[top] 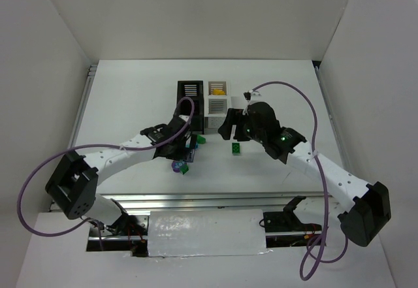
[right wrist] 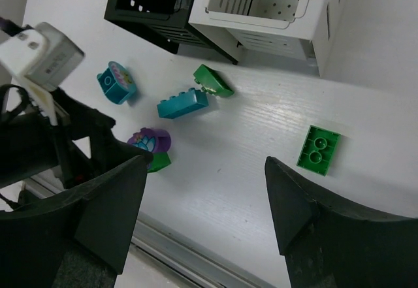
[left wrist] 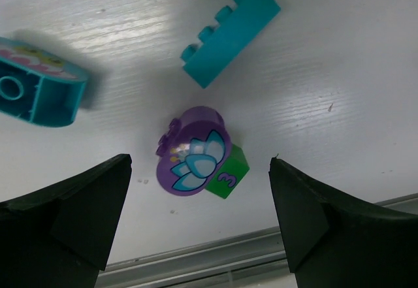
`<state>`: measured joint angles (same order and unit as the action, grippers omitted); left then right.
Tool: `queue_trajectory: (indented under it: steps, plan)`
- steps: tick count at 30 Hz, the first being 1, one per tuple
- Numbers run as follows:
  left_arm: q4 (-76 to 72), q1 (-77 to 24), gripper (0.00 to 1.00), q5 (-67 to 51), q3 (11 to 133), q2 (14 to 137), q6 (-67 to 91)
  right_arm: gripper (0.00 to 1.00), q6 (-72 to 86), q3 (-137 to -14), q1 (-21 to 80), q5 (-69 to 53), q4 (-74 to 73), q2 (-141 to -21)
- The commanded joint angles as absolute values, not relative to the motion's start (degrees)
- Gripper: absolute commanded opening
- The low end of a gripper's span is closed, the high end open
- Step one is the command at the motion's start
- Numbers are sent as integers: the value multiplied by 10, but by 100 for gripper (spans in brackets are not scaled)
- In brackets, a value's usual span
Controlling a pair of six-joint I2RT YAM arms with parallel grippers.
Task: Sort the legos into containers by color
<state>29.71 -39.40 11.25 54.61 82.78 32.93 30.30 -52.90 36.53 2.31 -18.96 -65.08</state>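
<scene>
My left gripper is open and hovers over a purple round lego with a flower print, which touches a small green cube marked 3. A teal long brick and a teal round brick lie farther off. My right gripper is open and empty over bare table. A green flat brick lies to its right, and a green wedge lies near the containers. The black container and the white container stand at the back. A yellow piece sits in the far white box.
The four boxes cluster at the table's middle back; my left arm covers part of the near black one. White walls enclose the table. A metal rail runs along the near edge, close to the purple lego.
</scene>
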Motion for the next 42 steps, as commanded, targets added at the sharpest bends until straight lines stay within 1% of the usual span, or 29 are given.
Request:
queue_trajectory:
  steps: [1, 11, 17, 18, 21, 24, 25, 26, 28, 30, 33, 34, 36, 37, 38, 39, 41, 42]
  plan:
    - [255, -412, 99, 110, 556, 853, 313, 80, 287, -526, 369, 12, -188, -632]
    - [258, -424, 100, 134, 548, 914, 330, 80, 287, -516, 369, 4, -187, -619]
    - [242, -429, 99, 132, 521, 912, 330, 80, 287, -518, 370, 3, -185, -620]
    - [238, -429, 98, 131, 512, 911, 333, 80, 287, -519, 369, 3, -186, -621]
    - [229, -433, 92, 127, 502, 904, 335, 80, 287, -522, 369, 3, -185, -623]
    - [220, -438, 82, 120, 488, 892, 335, 80, 290, -524, 368, 3, -185, -626]
    - [219, -438, 74, 121, 485, 890, 337, 80, 289, -524, 369, 3, -185, -626]
    - [208, -440, 68, 120, 480, 884, 335, 80, 290, -523, 369, 3, -182, -627]
    - [197, -444, 60, 115, 467, 876, 334, 80, 291, -522, 370, 3, -181, -628]
    - [183, -447, 55, 110, 456, 861, 331, 80, 293, -522, 370, 3, -179, -630]
    - [174, -456, 39, 108, 447, 834, 330, 80, 295, -522, 370, -14, -179, -633]
    - [171, -461, 30, 108, 445, 813, 329, 80, 295, -523, 370, -18, -179, -632]
    - [164, -466, 25, 109, 435, 787, 326, 80, 294, -523, 365, -47, -179, -631]
    - [159, -470, 19, 109, 431, 758, 324, 80, 295, -524, 363, -61, -180, -629]
    - [154, -471, 17, 110, 426, 742, 322, 80, 298, -524, 360, -74, -181, -628]
    - [140, -473, 12, 111, 417, 724, 318, 80, 300, -523, 355, -100, -179, -623]
    - [127, -479, 7, 127, 407, 670, 318, 79, 306, -526, 352, -120, -178, -619]
    - [120, -482, 0, 137, 396, 651, 317, 79, 309, -528, 352, -130, -180, -618]
